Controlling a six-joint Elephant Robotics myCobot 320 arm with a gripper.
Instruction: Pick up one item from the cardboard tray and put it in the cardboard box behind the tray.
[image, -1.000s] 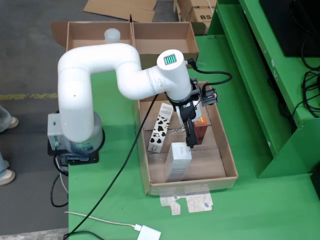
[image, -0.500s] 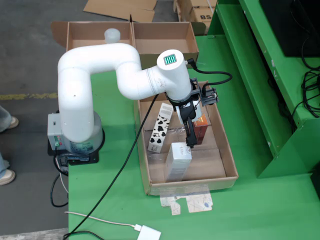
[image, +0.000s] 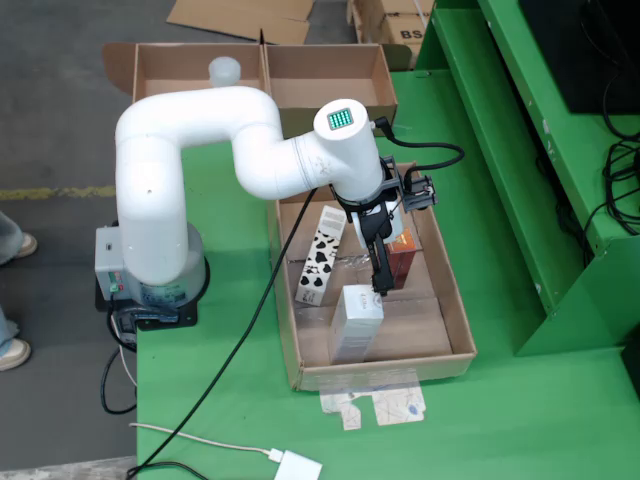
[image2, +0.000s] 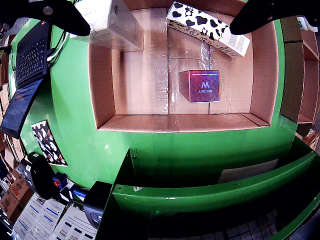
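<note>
The cardboard tray (image: 457, 305) lies on the green table and holds a cow-patterned carton (image: 322, 256), a red box (image: 402, 262) and a white box (image: 355, 322). My gripper (image: 380, 280) hangs over the tray between the red box and the white box. In the wrist view the tray (image2: 102, 85) fills the upper half, with the white box (image2: 107, 22) at top left, the cow carton (image2: 207, 27) at top and the red box (image2: 200, 85) in the middle. My gripper (image2: 160, 25) is open, its black fingers (image2: 50, 12) wide apart and holding nothing.
A two-compartment cardboard box (image: 262, 75) stands behind the tray, with a white round item (image: 225, 70) in its left half. Green shelving (image: 560, 150) runs along the right. A white charger (image: 300, 466) and paper scraps (image: 375, 408) lie in front of the tray. A laptop (image2: 30, 60) is nearby.
</note>
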